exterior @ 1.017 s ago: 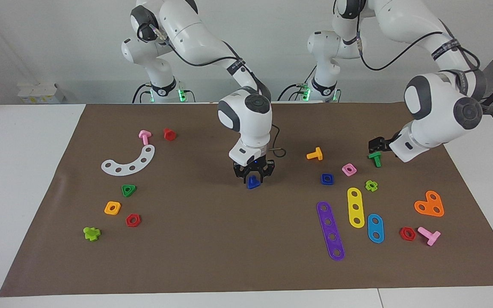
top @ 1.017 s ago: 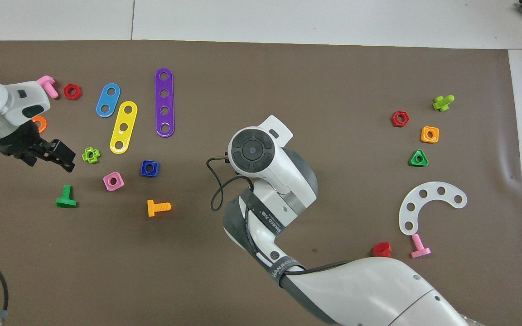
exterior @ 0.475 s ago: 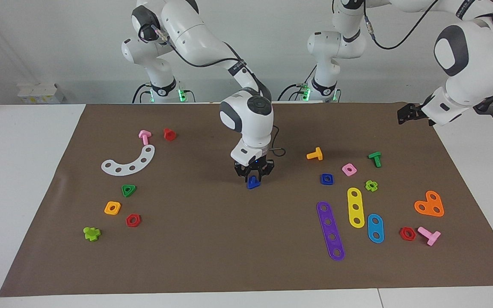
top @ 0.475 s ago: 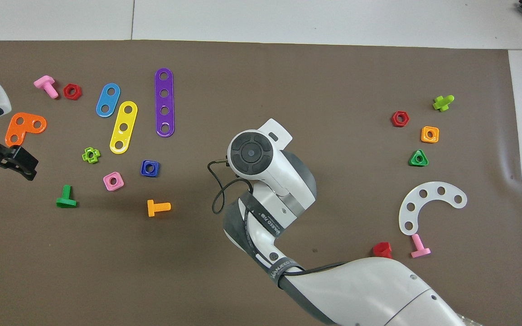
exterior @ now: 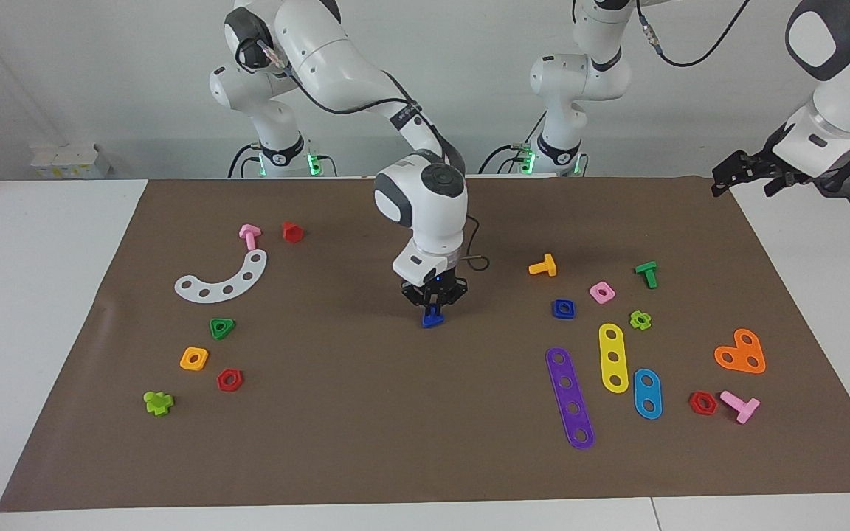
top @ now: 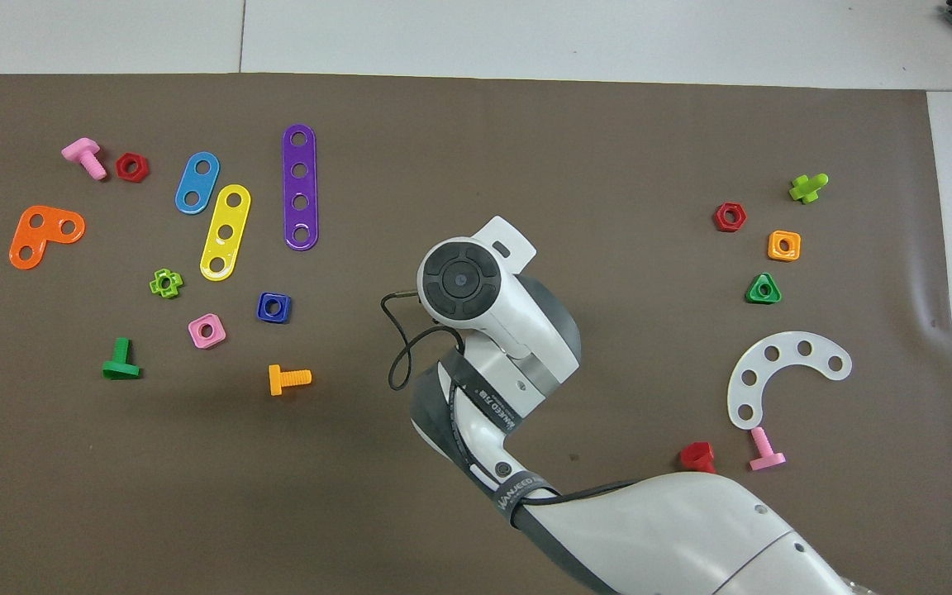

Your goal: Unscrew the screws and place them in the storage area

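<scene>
My right gripper (exterior: 432, 306) points straight down over the middle of the brown mat (exterior: 366, 435), jaws clenched on the dark-blue bolt (exterior: 432, 318), at nine o'clock from the blue square nut (exterior: 564, 309). My left gripper (exterior: 746, 173) hangs over the counter (exterior: 823, 265) edge, jaws released

In the overhead view the right arm's wrist housing covers the right pincer (exterior: 433, 306) and the dark-blue screw (exterior: 432, 319) beneath it entirely. The left pincer (exterior: 746, 171) is cut off there by the picture's edge, only a dark tip showing. In the facing view the left arm's upper links run out of the top edge.
</scene>
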Controlling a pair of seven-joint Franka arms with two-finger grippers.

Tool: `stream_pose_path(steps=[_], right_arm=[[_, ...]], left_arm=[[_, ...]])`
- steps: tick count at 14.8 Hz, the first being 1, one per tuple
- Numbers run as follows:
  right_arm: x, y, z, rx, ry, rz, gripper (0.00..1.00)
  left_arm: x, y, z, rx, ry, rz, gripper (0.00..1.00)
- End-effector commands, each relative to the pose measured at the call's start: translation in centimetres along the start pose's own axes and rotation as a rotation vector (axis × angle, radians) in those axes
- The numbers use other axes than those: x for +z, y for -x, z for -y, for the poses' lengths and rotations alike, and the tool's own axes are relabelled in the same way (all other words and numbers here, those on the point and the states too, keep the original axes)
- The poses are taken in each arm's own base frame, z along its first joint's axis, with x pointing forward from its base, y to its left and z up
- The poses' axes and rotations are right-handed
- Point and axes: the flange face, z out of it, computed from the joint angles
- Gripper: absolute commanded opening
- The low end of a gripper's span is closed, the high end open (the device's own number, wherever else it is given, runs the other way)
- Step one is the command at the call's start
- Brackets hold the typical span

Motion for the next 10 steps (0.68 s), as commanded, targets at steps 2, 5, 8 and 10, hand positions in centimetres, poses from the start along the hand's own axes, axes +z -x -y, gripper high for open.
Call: stream_pose_path(steps=[2, 5, 8, 10], right_arm=[[-2.4, 1.0, -9.5, 0.087, 0.021, -0.021, 0.00], [-2.0, 2.0, -16.6, 0.101, 0.026, -0.027, 0.00], [-2.5, 1.8, -19.8, 0.137, 0.025, -0.037, 0.00], [-2.1, 0.9, -22.9, 0.154, 0.034, -0.031, 0.00]], left_arm=[[-1.7, -1.0, -1.4, -0.076, 0.058, -0.108, 1.00], [-2.9, -1.1, -2.0, -0.062, 0.054, -0.195, 1.00], [-2.4, -1.5, -3.1, -0.026, 0.049, -0.208, 1.00], [-1.9, -1.3, -4.1, 0.004, 0.051, -0.217, 1.00]])
